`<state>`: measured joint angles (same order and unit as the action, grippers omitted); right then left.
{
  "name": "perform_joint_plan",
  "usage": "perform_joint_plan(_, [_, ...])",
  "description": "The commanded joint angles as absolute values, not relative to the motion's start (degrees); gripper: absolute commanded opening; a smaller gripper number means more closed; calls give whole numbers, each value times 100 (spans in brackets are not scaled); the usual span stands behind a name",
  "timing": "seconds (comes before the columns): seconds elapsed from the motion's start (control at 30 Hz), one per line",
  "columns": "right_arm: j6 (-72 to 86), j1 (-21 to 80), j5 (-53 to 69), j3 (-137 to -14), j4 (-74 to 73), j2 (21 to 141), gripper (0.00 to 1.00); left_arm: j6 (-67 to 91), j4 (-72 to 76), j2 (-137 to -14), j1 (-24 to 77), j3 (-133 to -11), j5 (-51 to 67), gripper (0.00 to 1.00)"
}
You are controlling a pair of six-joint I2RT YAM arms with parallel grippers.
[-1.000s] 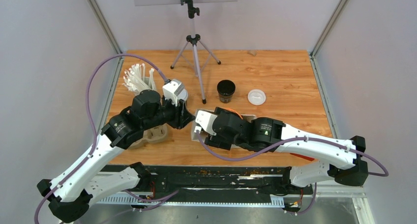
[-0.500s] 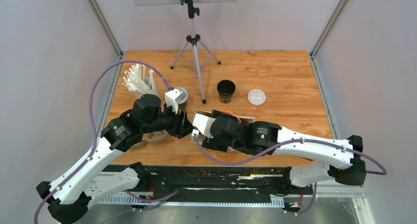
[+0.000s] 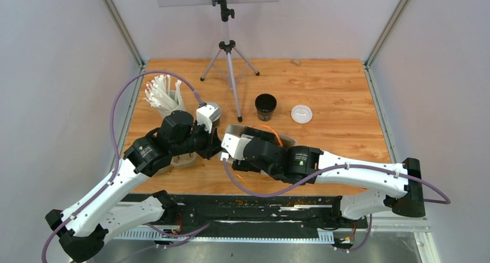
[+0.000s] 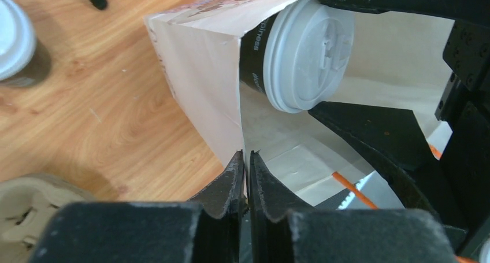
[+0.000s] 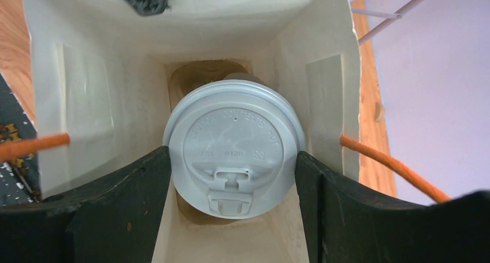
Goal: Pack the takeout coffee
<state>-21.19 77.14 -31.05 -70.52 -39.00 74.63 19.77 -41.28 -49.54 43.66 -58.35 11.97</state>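
Cup (image 5: pixel 234 139) gripped in right tool (image 5: pixel 233 179), inside paper bag (image 5: pixel 81 84)

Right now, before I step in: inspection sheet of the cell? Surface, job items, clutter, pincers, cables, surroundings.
Surface: wooden tabletop; crumbs on the black strip at the near edge.
Job's things: lidded black cup inside the paper bag; second lidded cup on the table left of the bag; open black cup and loose white lid apart, behind the bag.
Clutter: cup of straws; pulp carrier tray, partly under the left arm.
Grippers: left pincer pinches the bag's edge; right pincer clamps the lidded black cup.
Cables: left purple cable arcs over the table's left edge; right purple cable sags under the forearm.
Surroundings: tripod at the back; plain walls; otherwise nothing seen.
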Motion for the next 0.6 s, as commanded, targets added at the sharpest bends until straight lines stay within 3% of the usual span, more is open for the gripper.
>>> perform_joint_plan(0.0, [-2598, 7594, -3473, -6955, -3061, 7453, 73, 1567, -3800, -4696, 4345, -5882, 597, 11])
perform_joint_plan(0.2, [-2901, 7545, -3853, -6867, -2657, 7490, 73, 1643, -3070, -4142, 4342, -5315, 744, 6])
perform_joint_plan(0.37, [-2671, 7554, -3545, -6798, -2975, 7315, 73, 1894, -3168, -4070, 4342, -5067, 780, 8])
perform_joint_plan(0.57, [-2200, 7629, -2736, -6585, -3632, 7014, 73, 2032, -3580, -3946, 4342, -5060, 743, 38])
